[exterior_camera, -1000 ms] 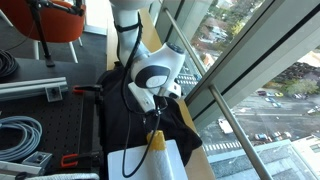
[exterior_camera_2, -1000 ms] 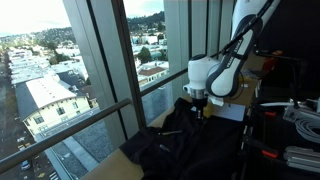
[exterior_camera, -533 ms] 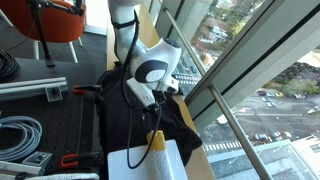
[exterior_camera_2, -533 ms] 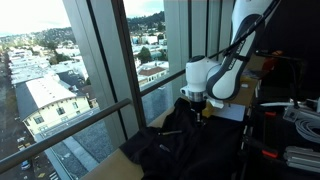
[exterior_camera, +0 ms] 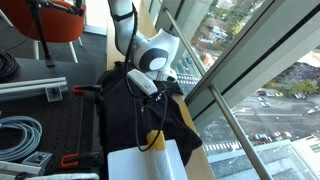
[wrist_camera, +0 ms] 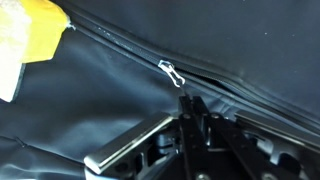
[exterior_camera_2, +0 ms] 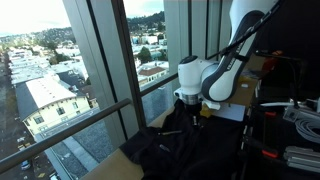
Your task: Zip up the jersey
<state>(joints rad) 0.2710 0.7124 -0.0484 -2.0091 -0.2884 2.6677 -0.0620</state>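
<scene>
The black jersey (exterior_camera: pixel 125 115) lies spread on the table by the window; it also shows in an exterior view (exterior_camera_2: pixel 165 145). In the wrist view the jersey (wrist_camera: pixel 90 105) fills the frame, with its zip line running across and a small silver zip pull (wrist_camera: pixel 172 72). My gripper (wrist_camera: pixel 188 98) is shut, with its fingertips together at the lower end of the pull. It appears to pinch the pull's tab. In both exterior views the gripper (exterior_camera: pixel 162 88) (exterior_camera_2: pixel 190 108) points down onto the jersey's middle.
A white box with a yellow cap (exterior_camera: pixel 150 155) stands at the jersey's near end; the cap shows in the wrist view (wrist_camera: pixel 35 30). Window glass and a rail (exterior_camera: pixel 225 110) run close alongside. Coiled cables (exterior_camera: pixel 20 135), red clamps (exterior_camera: pixel 75 92) and an orange chair (exterior_camera: pixel 55 20) lie inward.
The arm and shut gripper have moved along the jersey, away from the white box and toward its far end.
</scene>
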